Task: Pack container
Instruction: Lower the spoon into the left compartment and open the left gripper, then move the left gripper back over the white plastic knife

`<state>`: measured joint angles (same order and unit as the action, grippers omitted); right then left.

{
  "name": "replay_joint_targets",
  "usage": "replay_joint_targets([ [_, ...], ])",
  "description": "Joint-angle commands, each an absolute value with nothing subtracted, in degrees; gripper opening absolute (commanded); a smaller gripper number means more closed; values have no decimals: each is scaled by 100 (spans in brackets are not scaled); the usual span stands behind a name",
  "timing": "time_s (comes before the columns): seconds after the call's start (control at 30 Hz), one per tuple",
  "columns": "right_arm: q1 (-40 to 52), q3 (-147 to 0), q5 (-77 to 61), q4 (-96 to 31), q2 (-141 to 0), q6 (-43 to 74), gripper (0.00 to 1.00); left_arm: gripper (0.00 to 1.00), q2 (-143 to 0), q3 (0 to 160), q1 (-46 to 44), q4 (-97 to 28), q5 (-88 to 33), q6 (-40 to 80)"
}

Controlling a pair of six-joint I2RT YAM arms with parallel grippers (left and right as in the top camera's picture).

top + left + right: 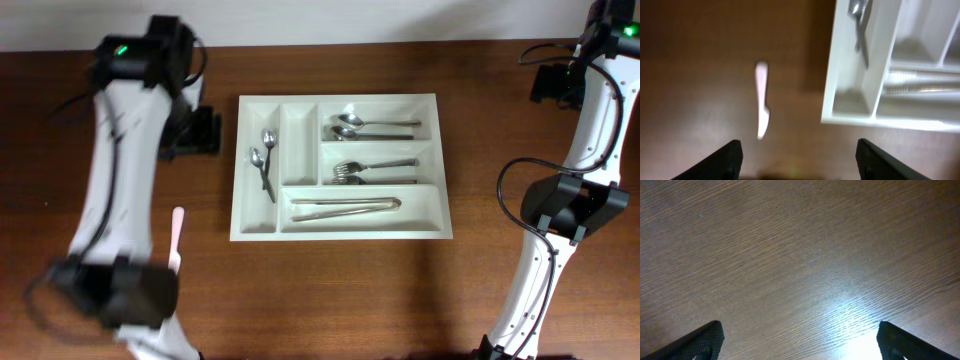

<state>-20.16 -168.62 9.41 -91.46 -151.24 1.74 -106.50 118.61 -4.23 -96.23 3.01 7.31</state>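
Brown wooden worktop holds the white cutlery tray at its middle; a pink knife lies left of it. Left end effector and right end effector both gape wide, empty.

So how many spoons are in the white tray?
4. Two small spoons lie in the leftmost narrow compartment; two bigger spoons lie in the topmost long compartment. Others could hide stacked underneath.

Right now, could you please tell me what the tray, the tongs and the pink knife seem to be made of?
The tray is likely plastic: white, smooth, moulded dividers. The tongs look metal: silvery with bright glints. The pink knife is probably plastic: pale, matte, uniform colour, though blurred.
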Motion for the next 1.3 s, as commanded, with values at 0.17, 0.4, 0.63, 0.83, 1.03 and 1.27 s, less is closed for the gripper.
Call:
replay_joint_targets([
  [0.17,-2018,-16864,950,-9146,-15163,242,99,96,-9109,9109,-30,-8665,287,937],
  [0.4,-2018,-16864,950,-9146,-15163,242,99,99,-9107,7658,336,-7769,480,939],
  [0.63,-2018,-16864,950,-9146,-15163,244,99,99,-9107,6971,1219,-6991,475,930],
  [0.83,-2018,-16864,950,-9146,-15163,242,99,99,-9122,6622,1555,-6165,91,-36],
  [1.03,-2018,-16864,950,-9146,-15163,244,99,99,-9411,6567,1555,-5601,60,-593],
  [1.27,-2018,-16864,950,-9148,-15163,244,99,99,-10169,6567,1555,-5269,-30,-657],
])
